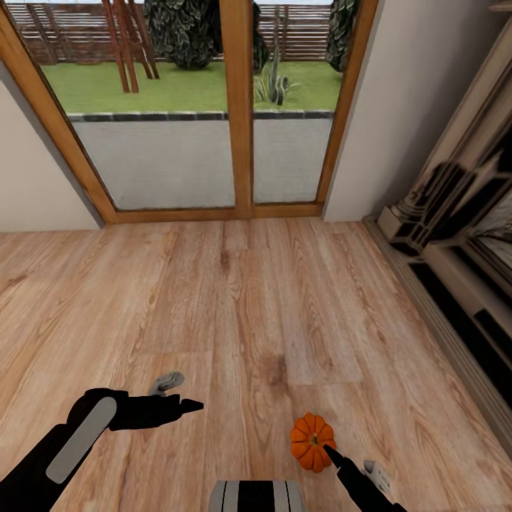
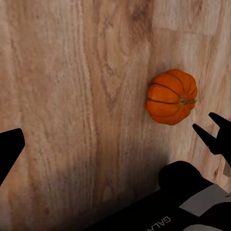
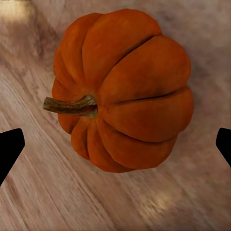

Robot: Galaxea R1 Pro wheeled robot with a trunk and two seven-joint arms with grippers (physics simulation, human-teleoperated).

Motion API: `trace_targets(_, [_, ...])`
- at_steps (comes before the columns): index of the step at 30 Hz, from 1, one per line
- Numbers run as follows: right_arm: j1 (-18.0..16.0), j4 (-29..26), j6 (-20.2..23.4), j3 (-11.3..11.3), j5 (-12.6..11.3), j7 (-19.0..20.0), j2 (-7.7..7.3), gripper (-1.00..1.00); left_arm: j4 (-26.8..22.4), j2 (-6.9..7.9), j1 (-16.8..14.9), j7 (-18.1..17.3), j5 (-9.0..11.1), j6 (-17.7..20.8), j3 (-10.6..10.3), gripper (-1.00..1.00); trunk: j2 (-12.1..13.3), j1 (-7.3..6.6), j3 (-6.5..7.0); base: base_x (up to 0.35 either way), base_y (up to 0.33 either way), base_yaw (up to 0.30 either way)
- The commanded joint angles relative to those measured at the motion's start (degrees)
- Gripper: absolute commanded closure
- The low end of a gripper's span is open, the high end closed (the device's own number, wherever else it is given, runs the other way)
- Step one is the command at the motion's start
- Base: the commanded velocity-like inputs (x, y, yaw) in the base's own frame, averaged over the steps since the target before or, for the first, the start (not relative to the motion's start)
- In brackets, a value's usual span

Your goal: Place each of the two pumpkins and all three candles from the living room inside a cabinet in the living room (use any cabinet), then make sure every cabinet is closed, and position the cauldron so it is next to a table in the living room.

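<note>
One orange ribbed pumpkin (image 1: 311, 441) with a short dark stem lies on the wooden floor just in front of me. My right gripper (image 1: 353, 464) hangs open close above it. In the right wrist view the pumpkin (image 3: 122, 91) sits between the two spread dark fingertips (image 3: 8, 149), untouched. My left gripper (image 1: 180, 395) is open and empty, hovering over bare floor to the pumpkin's left. The left wrist view looks across at the pumpkin (image 2: 172, 97) and at the right gripper (image 2: 214, 132) beside it. The candles, cabinet, cauldron and table are out of view.
Tall wood-framed glass doors (image 1: 238, 107) face a patio and lawn straight ahead. A pale and dark built-in unit (image 1: 455, 235) runs along the right wall. Plank floor (image 1: 235, 306) stretches between me and the doors. My own base (image 1: 256, 496) shows at the bottom edge.
</note>
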Motion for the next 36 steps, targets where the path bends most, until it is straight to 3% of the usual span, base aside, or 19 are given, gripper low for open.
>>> trace_targets(1, [0.0,0.0,-0.1,0.5,-0.5,0.1,-0.04,-1.00,0.0,0.05,0.0,-0.5,-0.5,0.1,0.0,-1.00,0.0,-0.01,-0.04,0.001,0.010,0.000])
trace_targets(24, [0.0,0.0,-0.1,0.3,-0.5,0.1,-0.16,-1.00,-0.1,0.00,0.0,-0.5,-0.5,0.1,0.0,-1.00,0.0,-0.01,-0.04,0.027,0.016,0.000])
trace_targets(36, [0.0,0.0,-0.1,0.3,-0.6,0.0,-0.16,-1.00,-0.1,0.00,0.0,-0.4,-0.5,0.1,0.0,-1.00,-0.1,0.20,-1.81,0.000,0.000,0.000])
